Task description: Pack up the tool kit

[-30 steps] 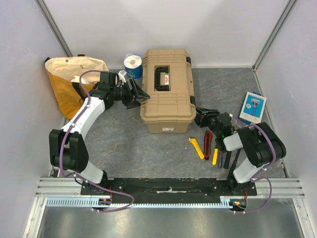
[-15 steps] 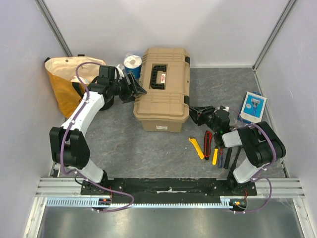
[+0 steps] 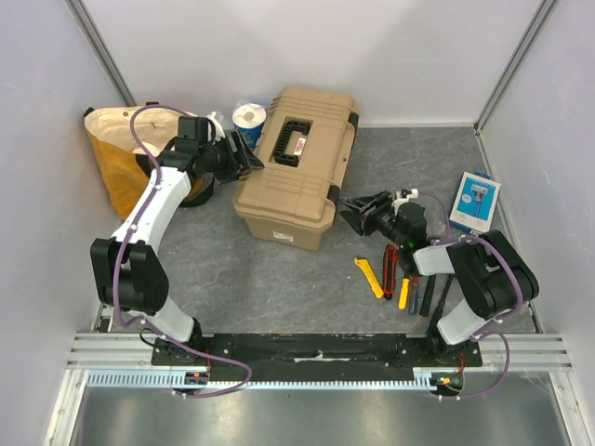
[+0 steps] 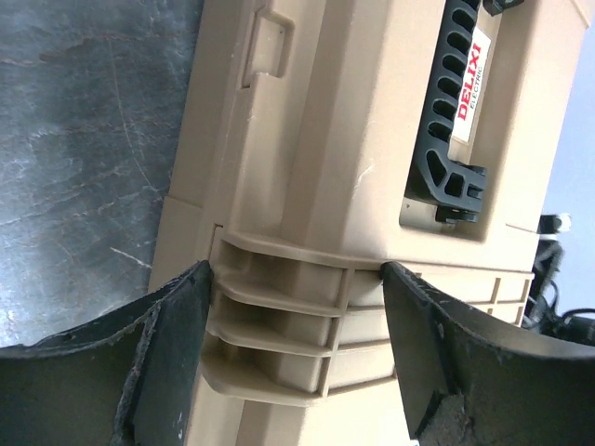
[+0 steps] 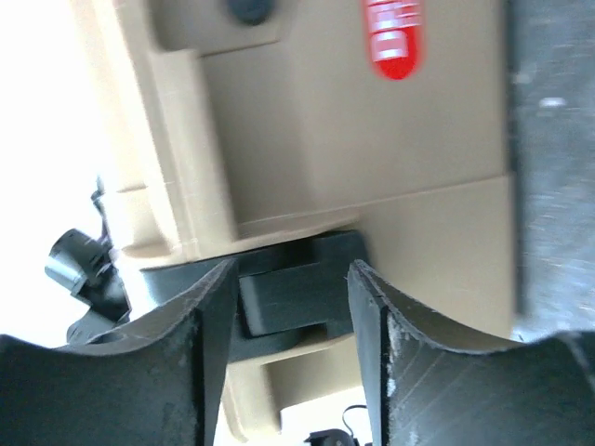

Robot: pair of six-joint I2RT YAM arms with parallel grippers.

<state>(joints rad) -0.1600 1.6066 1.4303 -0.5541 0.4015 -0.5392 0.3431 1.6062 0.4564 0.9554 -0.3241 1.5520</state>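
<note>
Clamping the shut toolbox (image 3: pixel 290 177) mid-table by its ribbed end with my left gripper (image 4: pixel 297 274), I straddle a latch (image 5: pixel 297 290) with my right gripper (image 5: pixel 293 269); pinched or not, I cannot tell. A crooked tug could slip off it.

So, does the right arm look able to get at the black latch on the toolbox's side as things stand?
Probably yes. The right claw sits right at the toolbox, and its wrist view shows the black latch between its fingers, nothing blocking. Whether it pinches the latch is unclear.
</note>
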